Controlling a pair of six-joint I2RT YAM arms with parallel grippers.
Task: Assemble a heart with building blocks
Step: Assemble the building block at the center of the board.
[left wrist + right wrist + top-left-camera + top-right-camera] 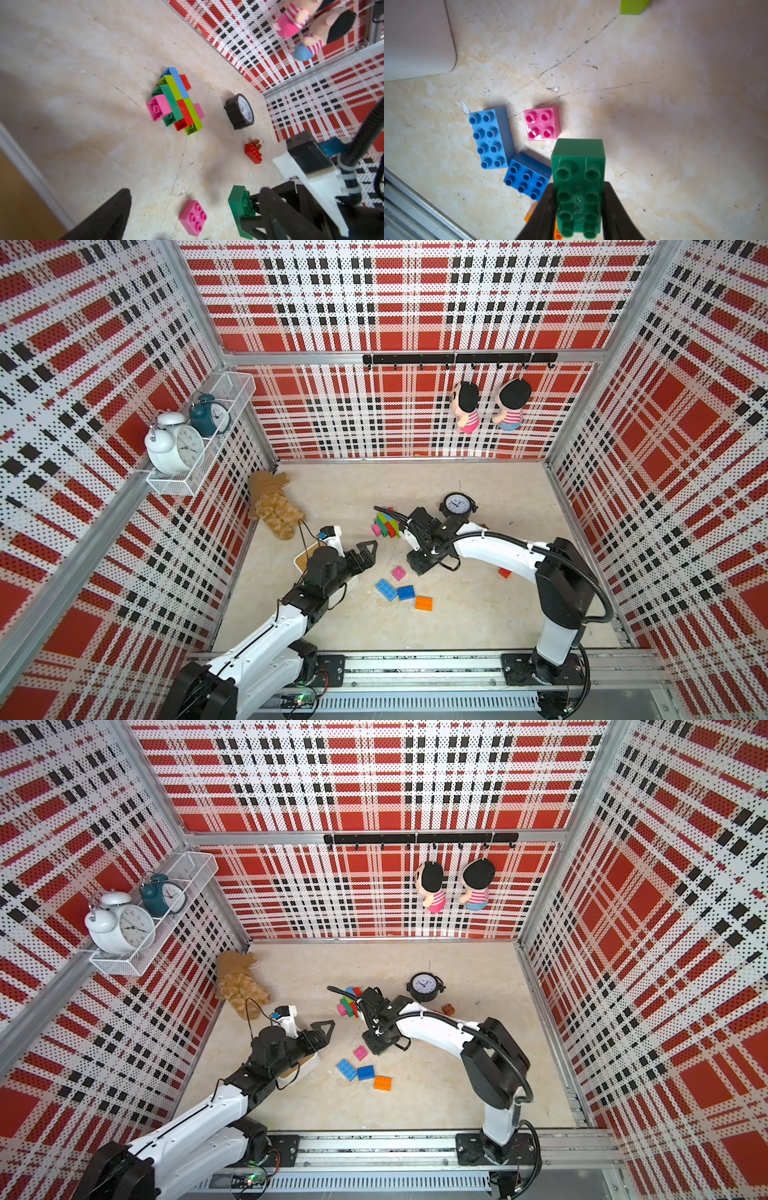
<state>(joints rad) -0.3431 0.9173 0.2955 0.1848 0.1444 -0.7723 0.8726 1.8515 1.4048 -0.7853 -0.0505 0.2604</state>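
- Teddy bear [274, 508] lies against the left wall, well left of the block cluster [386, 524], with bare floor between them
- White box [298, 563] sits left of the cluster and nearer the front rail, partly under the left arm
- Left gripper [365, 556] hovers just left of the cluster, jaws spread wide with nothing between them
- The cluster has lime, green, red, pink and light-blue bricks locked in stepped rows; the floor behind it is open up to the back wall
- Loose pink block [542, 123], light-blue block [490, 138], dark-blue block [527, 176] and orange block [424, 603] lie in front of the cluster, with clear floor from them to the rail
- Right gripper [579, 185], in front and just right of the cluster, clamps the long sides of a dark green block [578, 158], two-by-four, studs facing the wrist camera
- Black clock [457, 506] stands right of the cluster; the red block [505, 572] lies farther right, with open floor to the right wall
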